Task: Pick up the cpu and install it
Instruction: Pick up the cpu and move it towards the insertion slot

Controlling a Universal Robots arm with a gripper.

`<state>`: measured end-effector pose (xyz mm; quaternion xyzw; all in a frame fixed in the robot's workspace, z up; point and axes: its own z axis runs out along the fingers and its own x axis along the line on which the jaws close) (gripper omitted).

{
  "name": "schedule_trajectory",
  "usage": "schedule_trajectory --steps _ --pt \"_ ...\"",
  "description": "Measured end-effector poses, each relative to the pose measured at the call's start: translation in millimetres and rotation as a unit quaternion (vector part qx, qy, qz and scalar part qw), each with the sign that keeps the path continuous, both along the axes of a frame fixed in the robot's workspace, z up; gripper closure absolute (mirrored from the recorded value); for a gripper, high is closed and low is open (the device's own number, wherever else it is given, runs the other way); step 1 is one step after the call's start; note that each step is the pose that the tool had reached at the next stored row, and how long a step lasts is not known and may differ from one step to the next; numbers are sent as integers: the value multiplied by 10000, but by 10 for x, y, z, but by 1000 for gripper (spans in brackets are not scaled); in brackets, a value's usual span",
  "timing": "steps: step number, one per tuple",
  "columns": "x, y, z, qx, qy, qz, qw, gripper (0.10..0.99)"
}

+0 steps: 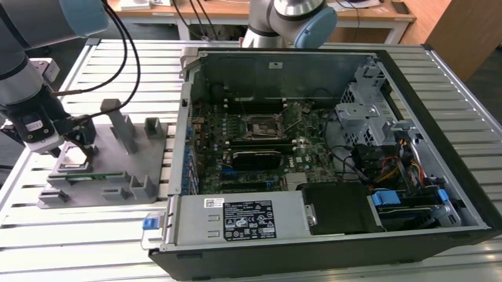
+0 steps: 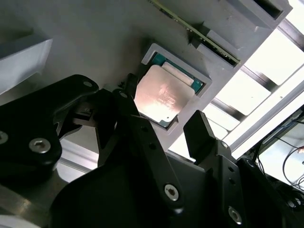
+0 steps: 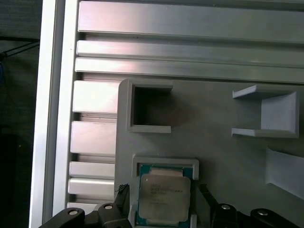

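cpu (image 2: 164,95) is sitting flat in its square pocket on the grey fixture plate (image 3: 213,118), directly under the gripper (image 2: 161,111), not gripped. Gripper is hanging released: black fingers (image 2: 130,114) are standing spread, one on each side of the chip, with gaps showing in both wrist views. Risk as I'm reading it: fingertips are lining up close to the raised pocket walls, so a closing stroke may be catching wall instead of chip edge, or pinching off-centre and cocking the chip in the pocket. The thin shiny lid is looking slip-prone too. Memory stick (image 2: 199,33) is lying in a slot just beyond the pocket, near enough to get clipped if the wrist is wandering that way. Arm (image 1: 23,76) is reaching over the plate, wrist pointing down, gripper low over it. Open computer case (image 1: 314,258) with the socket (image 1: 261,124) is sitting well apart from the gripper, across the slatted table (image 3: 95,137).
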<state>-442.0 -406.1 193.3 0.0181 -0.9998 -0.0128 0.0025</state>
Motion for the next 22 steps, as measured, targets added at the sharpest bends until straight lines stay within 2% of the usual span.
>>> schedule_trajectory --steps 15,17,18,22 --pt "15 -1 -60 -7 -1 1 10000 424" --pt "15 0 -66 -14 0 0 10000 439" --pt "14 0 -68 -18 0 0 10000 506" --pt "15 0 -72 -25 -1 1 10000 506"
